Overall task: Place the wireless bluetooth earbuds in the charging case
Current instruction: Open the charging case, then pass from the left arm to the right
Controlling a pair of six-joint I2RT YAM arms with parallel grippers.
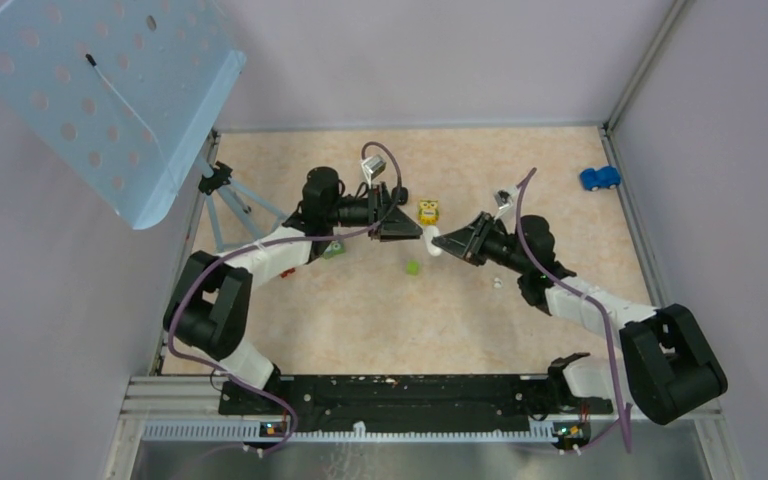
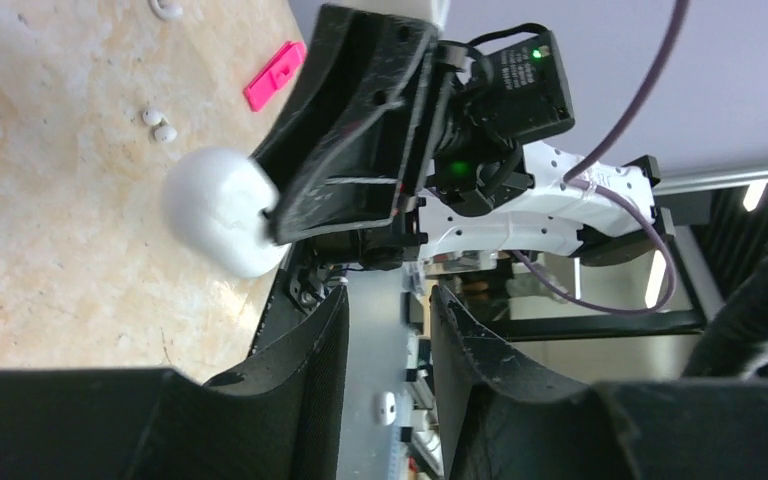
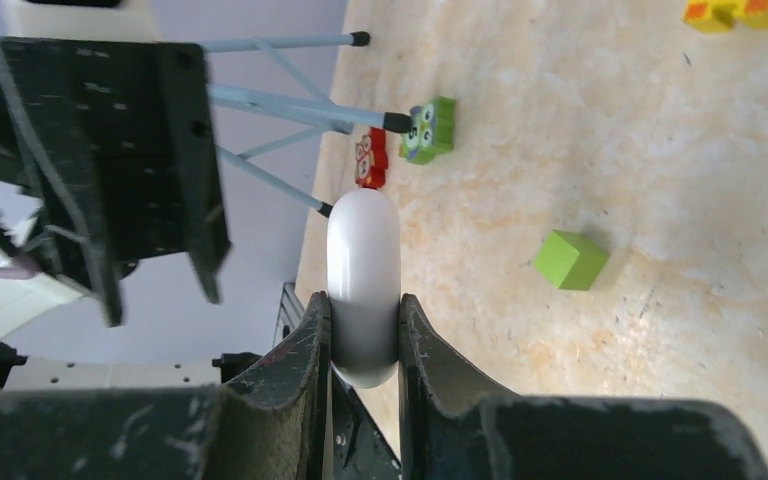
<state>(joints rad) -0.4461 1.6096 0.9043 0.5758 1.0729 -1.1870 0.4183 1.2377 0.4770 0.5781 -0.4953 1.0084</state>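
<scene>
- My right gripper point(image 3: 363, 312) is clamped on the case point(image 3: 363, 245): the white rounded shell sits edge-on between both fingers, and its far end sticks out past the tips
- I can't tell whether the lid is up or down
- My left gripper point(image 2: 388, 300) points at the case from the other side, near it but apart from it; its jaws stand a little way apart with nothing between them
- What I take for the earbuds point(image 2: 165, 133) are two tiny white pieces lying side by side on the table point(image 1: 380, 320), beyond the case and apart from it, with a pink tab point(image 2: 275, 75) nearby
- A green cube point(image 3: 571, 260) lies on the table off to one side of the case
- A green toy point(image 3: 430, 128) with eyes and a red toy point(image 3: 370, 158) sit together by the foot of a tripod point(image 3: 290, 105)
- A yellow toy point(image 1: 428, 211) sits just behind the two grippers, and a blue car point(image 1: 600, 178) is well apart by the right wall
</scene>
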